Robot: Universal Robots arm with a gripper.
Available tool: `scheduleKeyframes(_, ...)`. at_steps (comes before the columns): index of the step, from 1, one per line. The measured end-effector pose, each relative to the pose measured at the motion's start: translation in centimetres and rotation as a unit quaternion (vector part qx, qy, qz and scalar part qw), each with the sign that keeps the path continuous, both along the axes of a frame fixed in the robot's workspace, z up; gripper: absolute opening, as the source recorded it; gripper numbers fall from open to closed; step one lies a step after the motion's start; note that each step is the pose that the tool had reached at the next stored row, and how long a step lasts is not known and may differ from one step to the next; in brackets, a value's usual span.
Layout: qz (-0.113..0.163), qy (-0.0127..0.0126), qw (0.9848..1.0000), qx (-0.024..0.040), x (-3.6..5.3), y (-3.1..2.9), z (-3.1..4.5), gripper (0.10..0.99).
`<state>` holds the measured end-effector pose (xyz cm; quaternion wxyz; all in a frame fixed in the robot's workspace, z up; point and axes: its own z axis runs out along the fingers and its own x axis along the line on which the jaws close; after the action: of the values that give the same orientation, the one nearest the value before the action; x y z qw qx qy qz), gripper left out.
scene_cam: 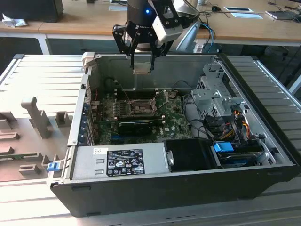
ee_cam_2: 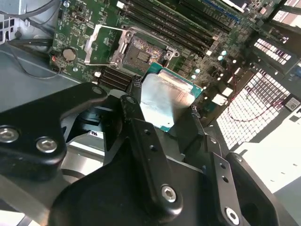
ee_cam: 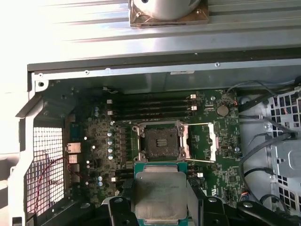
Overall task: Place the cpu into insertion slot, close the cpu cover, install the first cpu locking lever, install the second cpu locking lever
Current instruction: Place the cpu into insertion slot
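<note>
The black linked-metal gripper (scene_cam: 142,62) hangs over the open black steel computer case (scene_cam: 188,197). Its jaws are set wide apart on the edges of the cpu (scene_cam: 142,70), a small flat square chip with a dull silver-grey metal top and a green rim. The chip is held in the air, well apart from the insertion slot (scene_cam: 135,107). That square dark socket sits uncovered in a silver frame on the green circuit board (scene_cam: 174,125). In the first wrist view the cpu cover (ee_cam: 210,141), a thin metal window frame, lies swung open just beside it.

A long black card (scene_cam: 136,125) lies near the socket. A black-and-white printed label (scene_cam: 124,162) is stuck on the brushed silver power supply box (scene_cam: 89,165) by the near wall; I cannot make out its writing. Coloured cables (scene_cam: 230,125) crowd the exterior view's right.
</note>
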<state>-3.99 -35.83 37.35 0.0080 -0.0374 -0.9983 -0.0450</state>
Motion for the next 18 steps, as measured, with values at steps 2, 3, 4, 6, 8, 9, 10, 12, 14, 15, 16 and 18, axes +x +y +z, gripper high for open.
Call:
scheduleKeyframes(2, -0.010, 0.0000, 1.0000, 0.0000, 0.00, 0.00, -0.01, 0.529)
scheduleKeyframes(3, -0.022, 0.0000, 0.9998, 0.0000, 0.00, 0.00, -0.02, 0.529)
scheduleKeyframes(4, -0.044, 0.0000, 0.9990, 0.0000, 0.00, 0.00, -0.03, 0.529)
scheduleKeyframes(6, -0.061, 0.0000, 0.9981, 0.0000, 0.00, 0.00, -0.05, 0.529)
scheduleKeyframes(8, -0.079, 0.0000, 0.9968, 0.0000, 0.00, 0.00, -0.07, 0.529)
scheduleKeyframes(9, -0.085, 0.0000, 0.9964, 0.0000, 0.00, 0.00, -0.07, 0.529)
scheduleKeyframes(10, -0.091, 0.0000, 0.9959, 0.0000, 0.00, 0.00, -0.08, 0.529)
scheduleKeyframes(12, -0.099, 0.0000, 0.9950, 0.0000, 0.00, 0.00, -0.08, 0.529)
scheduleKeyframes(14, -0.114, 0.0000, 0.9935, 0.0000, 0.00, 0.00, -0.10, 0.529)
scheduleKeyframes(15, -0.121, 0.0000, 0.9927, 0.0000, 0.00, 0.00, -0.11, 0.529)
scheduleKeyframes(16, -0.125, 0.0000, 0.9921, 0.0000, 0.00, 0.00, -0.11, 0.529)
scheduleKeyframes(18, -0.137, 0.0000, 0.9906, 0.0000, 0.00, 0.00, -0.12, 0.529)
